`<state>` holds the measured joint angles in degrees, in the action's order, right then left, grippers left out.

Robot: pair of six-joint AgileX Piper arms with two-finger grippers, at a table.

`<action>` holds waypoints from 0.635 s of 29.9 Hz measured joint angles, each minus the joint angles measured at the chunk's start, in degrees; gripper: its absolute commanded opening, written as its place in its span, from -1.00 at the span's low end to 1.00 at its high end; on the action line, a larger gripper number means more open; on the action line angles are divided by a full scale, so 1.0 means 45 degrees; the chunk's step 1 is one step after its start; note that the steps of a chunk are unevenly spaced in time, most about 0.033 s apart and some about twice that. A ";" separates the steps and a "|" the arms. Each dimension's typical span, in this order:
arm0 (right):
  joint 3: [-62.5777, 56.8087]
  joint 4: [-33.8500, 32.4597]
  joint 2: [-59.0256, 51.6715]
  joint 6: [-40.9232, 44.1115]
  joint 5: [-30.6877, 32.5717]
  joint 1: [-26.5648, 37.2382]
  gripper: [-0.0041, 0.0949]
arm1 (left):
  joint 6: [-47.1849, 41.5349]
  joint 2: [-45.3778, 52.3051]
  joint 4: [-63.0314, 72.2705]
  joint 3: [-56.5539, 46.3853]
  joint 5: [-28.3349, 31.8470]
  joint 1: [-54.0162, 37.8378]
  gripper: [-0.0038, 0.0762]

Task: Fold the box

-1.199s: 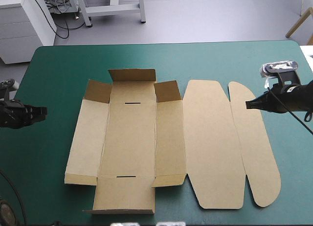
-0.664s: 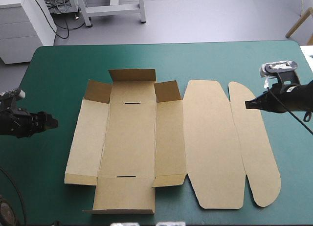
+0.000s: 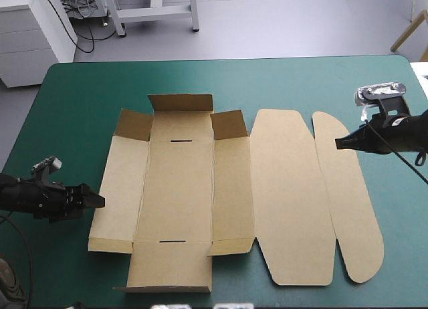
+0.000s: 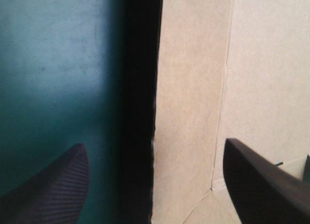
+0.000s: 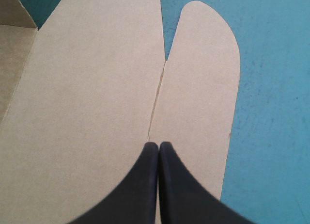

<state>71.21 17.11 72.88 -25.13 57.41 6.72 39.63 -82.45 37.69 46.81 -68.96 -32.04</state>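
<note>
Left gripper (image 3: 93, 202): fingers (image 4: 48, 190) apart, straddling left edge of box (image 3: 194, 195). Left wrist view alone shows dark shadow along that edge. Right gripper (image 5: 158, 144): fingers together, over crease between lid (image 3: 291, 202) and rounded flap (image 3: 348, 202). Box mid-table, mostly flat on teal-green cover (image 3: 80, 101); far flaps (image 3: 179, 103) raised.

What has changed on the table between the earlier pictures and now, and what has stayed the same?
The left gripper has moved toward the near side and inward, up to the left edge of the box. Its fingers are open, one on each side of that edge, gripping nothing. The right gripper stayed shut over the lid's outer flap, and the box has not shifted.
</note>
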 measured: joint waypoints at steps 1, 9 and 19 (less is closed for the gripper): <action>0.0000 0.0000 0.0000 -0.0004 0.0000 0.0000 -0.96 | 0.0068 0.0000 0.0016 -0.0133 0.0020 0.0044 0.46; -0.0012 0.0024 0.0000 -0.0015 0.0000 0.0000 -0.96 | 0.0133 -0.0098 0.0094 -0.0908 0.0877 0.1859 0.46; -0.0012 0.0031 0.0000 -0.0063 -0.0004 0.0000 -0.96 | 0.0133 -0.1166 0.1171 -0.0691 0.1132 0.3515 0.31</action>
<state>71.15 17.25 72.88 -25.41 57.39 6.72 40.23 -87.70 42.96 43.70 -63.86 -16.22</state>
